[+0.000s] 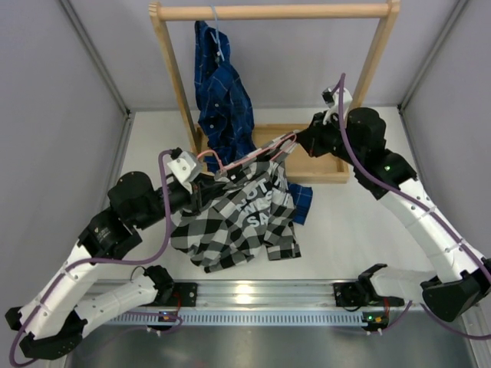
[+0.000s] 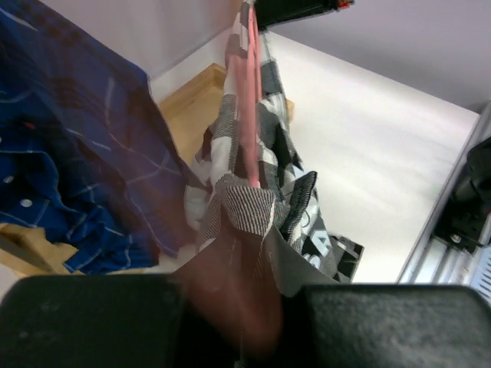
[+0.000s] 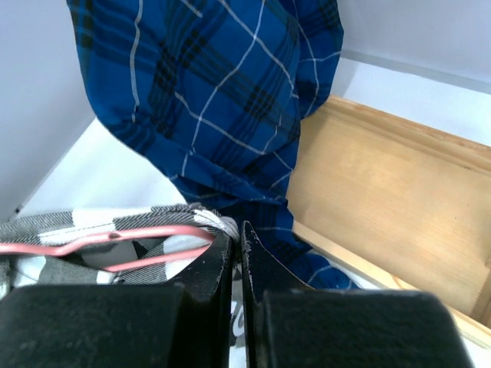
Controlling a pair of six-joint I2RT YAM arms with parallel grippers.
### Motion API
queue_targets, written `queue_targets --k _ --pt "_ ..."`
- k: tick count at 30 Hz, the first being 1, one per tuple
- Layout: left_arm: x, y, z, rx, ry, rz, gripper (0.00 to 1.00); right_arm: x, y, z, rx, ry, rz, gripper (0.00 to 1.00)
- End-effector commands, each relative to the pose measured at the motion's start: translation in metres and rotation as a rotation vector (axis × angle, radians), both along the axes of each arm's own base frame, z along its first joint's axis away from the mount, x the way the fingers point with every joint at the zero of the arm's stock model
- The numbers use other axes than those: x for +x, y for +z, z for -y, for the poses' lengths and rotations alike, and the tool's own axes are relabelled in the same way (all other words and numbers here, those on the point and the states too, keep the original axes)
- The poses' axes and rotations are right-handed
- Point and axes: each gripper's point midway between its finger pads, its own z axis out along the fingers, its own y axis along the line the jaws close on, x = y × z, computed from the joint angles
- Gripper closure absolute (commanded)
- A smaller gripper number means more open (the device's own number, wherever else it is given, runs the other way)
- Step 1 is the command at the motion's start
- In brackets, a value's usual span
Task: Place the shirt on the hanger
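Here, left claw (image 2: 242, 307) clamped on the hanger (image 2: 250, 107), blurred amid the shirt (image 1: 238, 222); right claw (image 3: 238, 253) together.

Three views: one overhead, two carried at the wrists.

The whole surface (image 1: 353, 222) is seen from above and behind, with the wooden rack (image 1: 268, 11) faced at the far edge. From the left wrist, the checked shirt (image 2: 253, 207) and pink hanger (image 2: 249, 115) are viewed at very close range. From the right wrist, the same hanger is seen beside the blue plaid shirt (image 3: 215, 92), which is shared by all three views.
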Motion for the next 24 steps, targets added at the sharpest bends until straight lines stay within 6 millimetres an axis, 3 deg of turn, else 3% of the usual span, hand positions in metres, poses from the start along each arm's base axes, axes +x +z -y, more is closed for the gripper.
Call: queue_targets --k 1,5,11,16,21,24 --pt "-0.030 0.004 -0.007 -0.004 -0.093 -0.012 1.00 0.044 0.046 0.037 0.077 -0.265 0.159 1.00" --pt "-0.031 -0.005 -0.005 -0.002 -0.109 -0.001 1.00 0.047 0.060 0.032 0.136 -0.221 0.181 1.00" --pt "-0.016 -0.051 0.005 0.096 -0.084 -0.105 1.00 0.040 0.088 0.009 0.144 -0.087 0.236 1.00" --pt "-0.009 -0.059 0.006 0.125 -0.060 -0.130 1.00 0.053 0.076 0.035 0.067 -0.217 0.250 1.00" --pt "0.005 -0.094 -0.002 0.247 0.025 -0.225 1.00 0.067 0.074 0.051 0.041 -0.281 0.251 1.00" --pt "0.011 -0.101 -0.007 0.255 0.079 -0.247 1.00 0.082 0.065 0.067 0.076 -0.350 0.173 1.00"
